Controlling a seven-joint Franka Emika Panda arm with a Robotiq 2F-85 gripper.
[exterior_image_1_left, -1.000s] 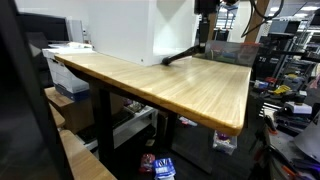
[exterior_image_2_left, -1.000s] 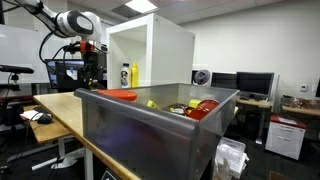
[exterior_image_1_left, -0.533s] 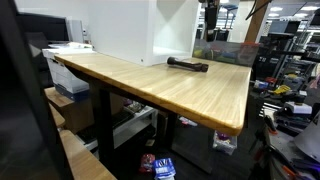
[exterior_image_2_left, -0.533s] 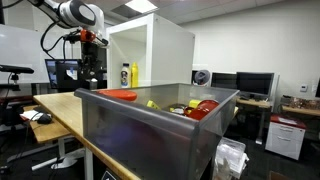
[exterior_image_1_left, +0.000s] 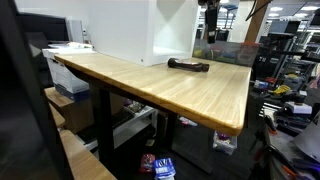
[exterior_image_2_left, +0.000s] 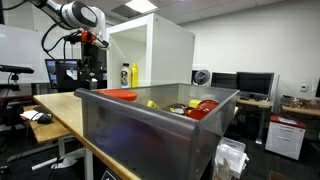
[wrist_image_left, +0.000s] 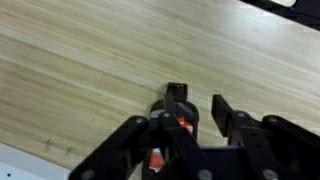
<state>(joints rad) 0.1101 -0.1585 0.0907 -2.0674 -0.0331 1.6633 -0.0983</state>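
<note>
Seen from an exterior view, the wooden worktop (exterior_image_1_left: 150, 85) runs from its near left edge to its far right corner. A white cabinet (exterior_image_1_left: 150, 25) stands along the far edge. Just to the right of the cabinet, a black elongated object (exterior_image_1_left: 188, 65) lies flat on the worktop near that far edge. The gripper (exterior_image_1_left: 211, 22) hangs above the object's right end, apart from it. In an exterior view from the opposite end, the gripper (exterior_image_2_left: 92, 72) appears at the left. A yellow bottle (exterior_image_2_left: 124, 74) and the white cabinet (exterior_image_2_left: 150, 50) stand to its right, and a grey bin (exterior_image_2_left: 150, 125) fills the foreground. The wrist view looks down past the gripper (wrist_image_left: 195, 112). Its jaws stand apart and clasp nothing. The black elongated object (wrist_image_left: 177, 93), which bears an orange mark, lies on the wood below, beneath the left jaw.
</note>
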